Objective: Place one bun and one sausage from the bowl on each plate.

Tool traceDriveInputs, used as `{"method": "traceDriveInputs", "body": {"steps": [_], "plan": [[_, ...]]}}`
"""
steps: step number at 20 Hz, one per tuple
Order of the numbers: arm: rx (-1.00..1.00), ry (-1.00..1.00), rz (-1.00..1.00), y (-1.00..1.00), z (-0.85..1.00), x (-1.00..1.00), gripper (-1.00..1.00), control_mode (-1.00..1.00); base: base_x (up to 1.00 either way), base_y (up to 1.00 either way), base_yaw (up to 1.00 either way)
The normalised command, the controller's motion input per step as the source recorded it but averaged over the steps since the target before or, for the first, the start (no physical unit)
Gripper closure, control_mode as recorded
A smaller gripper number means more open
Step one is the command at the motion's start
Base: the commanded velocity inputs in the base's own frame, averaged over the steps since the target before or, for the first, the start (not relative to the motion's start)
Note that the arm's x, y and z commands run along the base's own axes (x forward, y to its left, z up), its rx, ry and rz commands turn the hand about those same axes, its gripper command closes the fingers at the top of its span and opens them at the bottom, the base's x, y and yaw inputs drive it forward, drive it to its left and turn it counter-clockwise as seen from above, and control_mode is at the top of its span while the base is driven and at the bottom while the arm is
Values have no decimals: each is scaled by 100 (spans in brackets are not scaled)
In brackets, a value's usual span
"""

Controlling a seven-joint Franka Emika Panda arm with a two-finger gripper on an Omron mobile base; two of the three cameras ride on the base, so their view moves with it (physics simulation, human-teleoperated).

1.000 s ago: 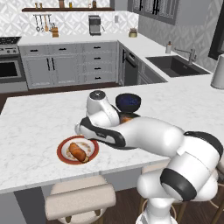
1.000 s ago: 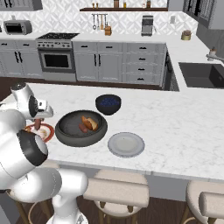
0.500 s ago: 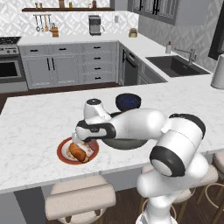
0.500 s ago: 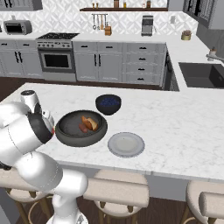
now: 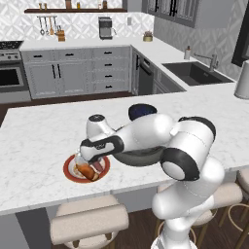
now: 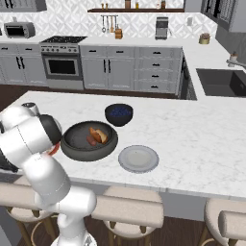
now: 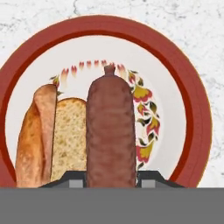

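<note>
Gripper (image 7: 109, 181) clenched on sausage (image 7: 110, 131) low over red-rimmed plate (image 7: 192, 96), just beside bun (image 7: 54, 135) lying there; sausage likely firm, smooth, light, best held mid-length; more in bowl (image 6: 72, 144).

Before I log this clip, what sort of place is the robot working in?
A rendered home kitchen, it seems. The arm works at a white marble island counter with stools along its near edge. Behind it stand grey cabinets, an oven range and a sink.
</note>
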Motion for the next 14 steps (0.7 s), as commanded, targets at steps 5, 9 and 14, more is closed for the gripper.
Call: {"method": "traceDriveInputs", "body": {"steps": [5,9,14], "plan": [[0,0,0,0,0,13,-100,-100,0,0,0],[0,0,0,0,3,1,-100,-100,0,0,0],[-1,-4,0,0,21,-3,-100,-100,0,0,0]]}}
